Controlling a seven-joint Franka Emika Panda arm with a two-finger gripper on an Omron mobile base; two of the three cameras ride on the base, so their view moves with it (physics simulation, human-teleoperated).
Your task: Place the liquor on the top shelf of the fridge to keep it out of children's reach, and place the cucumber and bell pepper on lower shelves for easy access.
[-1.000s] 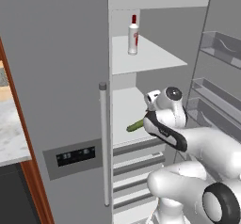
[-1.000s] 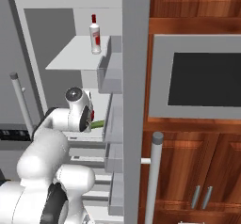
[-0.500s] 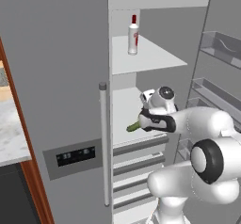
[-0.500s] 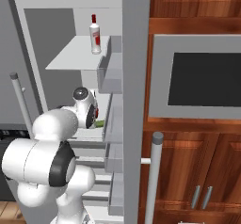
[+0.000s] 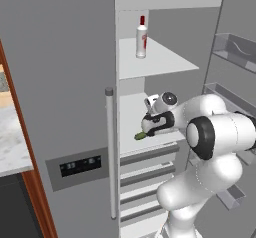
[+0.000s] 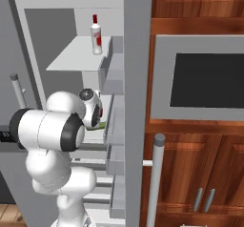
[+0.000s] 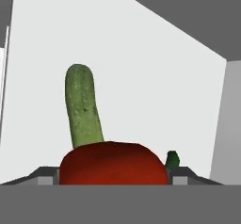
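While base cams hide it, hand cam has fingers [image 7: 113, 178] clamped on bell pepper [image 7: 113, 164], cucumber [image 7: 84, 106] behind.

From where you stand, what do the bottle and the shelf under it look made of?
The bottle looks like clear-white glass or plastic, with a red cap and label; the render leaves that open. The shelf looks like matte white plastic or painted board: flat, plain, no shine.

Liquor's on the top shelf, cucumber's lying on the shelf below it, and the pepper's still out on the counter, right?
Not the counter. The hand view shows the red pepper between the fingers, right by the cucumber inside the fridge. Liquor on the top shelf and cucumber below are right.
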